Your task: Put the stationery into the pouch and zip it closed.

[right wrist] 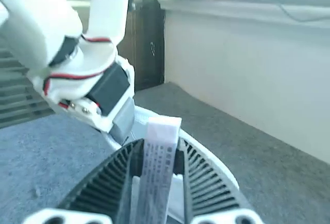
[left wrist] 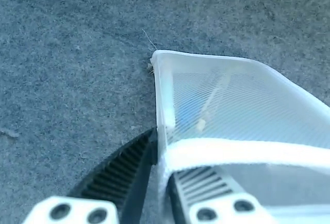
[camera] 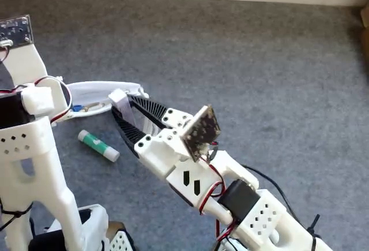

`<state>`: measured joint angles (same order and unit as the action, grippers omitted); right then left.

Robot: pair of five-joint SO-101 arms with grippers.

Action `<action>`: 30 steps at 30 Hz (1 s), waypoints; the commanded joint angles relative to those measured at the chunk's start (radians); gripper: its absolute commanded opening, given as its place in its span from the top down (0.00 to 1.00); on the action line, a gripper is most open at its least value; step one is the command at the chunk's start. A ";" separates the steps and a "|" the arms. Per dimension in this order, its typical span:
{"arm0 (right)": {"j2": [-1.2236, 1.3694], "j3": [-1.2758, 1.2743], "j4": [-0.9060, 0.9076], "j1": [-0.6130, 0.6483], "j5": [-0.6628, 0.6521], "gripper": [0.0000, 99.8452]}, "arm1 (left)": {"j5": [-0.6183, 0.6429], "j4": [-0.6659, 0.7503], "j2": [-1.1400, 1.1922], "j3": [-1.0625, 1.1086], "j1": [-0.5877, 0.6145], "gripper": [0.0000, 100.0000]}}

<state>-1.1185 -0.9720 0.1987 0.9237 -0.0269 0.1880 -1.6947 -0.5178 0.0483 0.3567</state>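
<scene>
The pouch [camera: 98,92], white and half see-through, is held up above the grey carpet [camera: 259,60] with its long axis from left to right. Through its mesh wall I can see a thin pale stick and something blue; what they are I cannot tell. The left gripper [left wrist: 162,152] is pressed together on the pouch's edge band. The right gripper [camera: 118,105] clamps a flat white strip [camera: 119,96] at the right end of the pouch; the strip has rows of grey print, too small to read. The glue stick [camera: 99,146] lies on the carpet, on the near side of the pouch and apart from it, green in the middle, white at the far-left and near-right ends.
</scene>
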 commanded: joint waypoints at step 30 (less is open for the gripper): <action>0.404 0.077 -0.547 0.027 -0.011 1.00 | 0.006 -0.003 -0.022 -0.051 -0.015 0.99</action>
<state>-0.7380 -0.9720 -0.3153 0.9651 -0.0269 0.1880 -1.6947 -0.5178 0.0483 0.3567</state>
